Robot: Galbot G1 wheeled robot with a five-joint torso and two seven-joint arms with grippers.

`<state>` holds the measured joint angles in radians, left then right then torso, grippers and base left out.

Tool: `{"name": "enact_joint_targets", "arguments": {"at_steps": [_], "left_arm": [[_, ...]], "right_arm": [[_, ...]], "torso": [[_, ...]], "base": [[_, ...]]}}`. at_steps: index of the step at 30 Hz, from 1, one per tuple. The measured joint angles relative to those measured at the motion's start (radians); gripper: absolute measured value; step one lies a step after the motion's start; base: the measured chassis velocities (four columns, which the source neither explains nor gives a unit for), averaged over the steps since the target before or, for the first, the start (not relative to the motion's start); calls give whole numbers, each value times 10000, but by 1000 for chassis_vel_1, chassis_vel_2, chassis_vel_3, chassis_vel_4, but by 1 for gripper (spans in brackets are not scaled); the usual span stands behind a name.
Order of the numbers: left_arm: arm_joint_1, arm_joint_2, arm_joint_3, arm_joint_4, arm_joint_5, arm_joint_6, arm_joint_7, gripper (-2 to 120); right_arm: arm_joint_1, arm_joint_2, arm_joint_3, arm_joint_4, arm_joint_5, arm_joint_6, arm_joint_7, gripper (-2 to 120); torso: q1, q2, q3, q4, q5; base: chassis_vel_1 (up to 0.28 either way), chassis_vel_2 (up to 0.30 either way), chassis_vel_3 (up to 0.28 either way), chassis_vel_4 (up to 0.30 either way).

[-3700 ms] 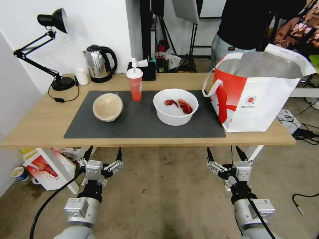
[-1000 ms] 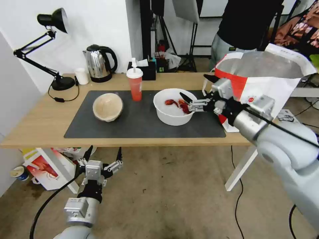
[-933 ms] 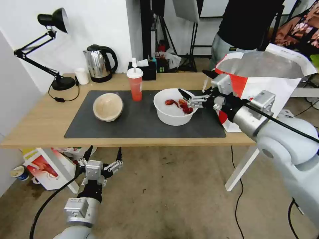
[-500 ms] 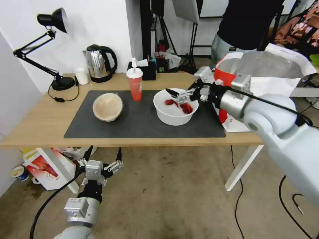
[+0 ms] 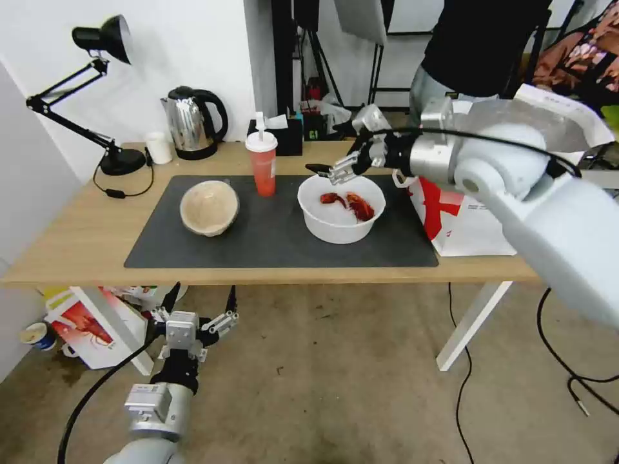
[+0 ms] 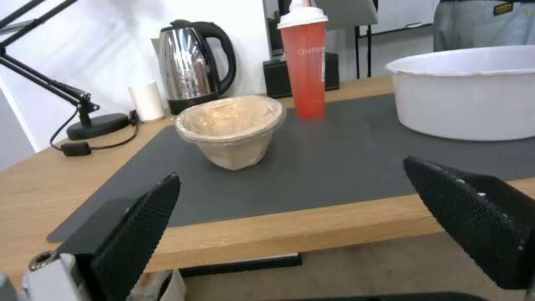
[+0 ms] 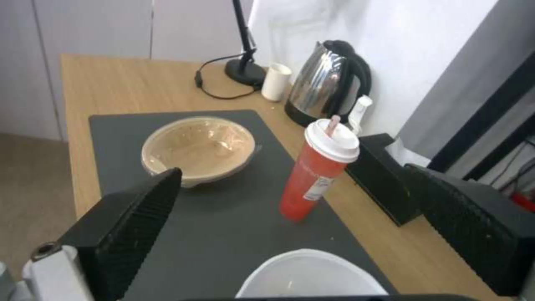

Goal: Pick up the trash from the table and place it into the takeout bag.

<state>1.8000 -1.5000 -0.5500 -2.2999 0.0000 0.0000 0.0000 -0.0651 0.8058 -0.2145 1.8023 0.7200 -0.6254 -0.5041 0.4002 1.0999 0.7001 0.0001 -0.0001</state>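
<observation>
Three pieces of trash stand on the dark mat (image 5: pixel 271 241) of the table (image 5: pixel 77 238): a beige bowl (image 5: pixel 209 207), a red cup with lid and straw (image 5: pixel 262 164), and a white bowl (image 5: pixel 340 222) holding red crayfish scraps (image 5: pixel 351 203). The takeout bag (image 5: pixel 483 212) stands open at the table's right end. My right gripper (image 5: pixel 332 154) hovers open over the white bowl's far rim, empty, pointing at the red cup (image 7: pixel 317 171). The right wrist view also shows the beige bowl (image 7: pixel 198 148). My left gripper (image 5: pixel 196 306) hangs open below the table's front edge, facing the beige bowl (image 6: pixel 231 129).
Along the back edge stand a black desk lamp (image 5: pixel 103 96), a small white cup (image 5: pixel 158 148), a steel kettle (image 5: pixel 192 122) and a black tissue box (image 5: pixel 284 136). A person (image 5: pixel 477 51) stands behind the bag. A carton (image 5: pixel 90 325) sits on the floor at left.
My right arm came up from below the table, reached over the white bowl's right rim, then swung up and left past the bowl's far side. The left arm stayed put.
</observation>
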Motion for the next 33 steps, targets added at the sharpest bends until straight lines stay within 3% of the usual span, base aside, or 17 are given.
{"name": "enact_joint_targets", "arguments": {"at_steps": [12, 25, 29, 33], "left_arm": [[0, 0, 0, 0, 0, 0, 0, 100], [0, 0, 0, 0, 0, 0, 0, 100], [0, 0, 0, 0, 0, 0, 0, 100], [-1, 0, 0, 0, 0, 0, 0, 100]], "right_arm": [[457, 11, -396, -402, -28, 151, -475, 100], [1668, 140, -1985, -2490, -1843, 2896, -3715, 100], [2241, 199, -2739, -3477, -2692, 4181, -5240, 100], [2448, 198, -3030, -3806, -2970, 4620, -5808, 100]], "torso": [[-1, 1, -2, -1, 1], [-2, 3, -1, -1, 1], [-2, 2, -1, -1, 2], [-1, 3, 0, -1, 3]], "base": [[0, 0, 0, 0], [0, 0, 0, 0], [0, 0, 0, 0], [0, 0, 0, 0]]}}
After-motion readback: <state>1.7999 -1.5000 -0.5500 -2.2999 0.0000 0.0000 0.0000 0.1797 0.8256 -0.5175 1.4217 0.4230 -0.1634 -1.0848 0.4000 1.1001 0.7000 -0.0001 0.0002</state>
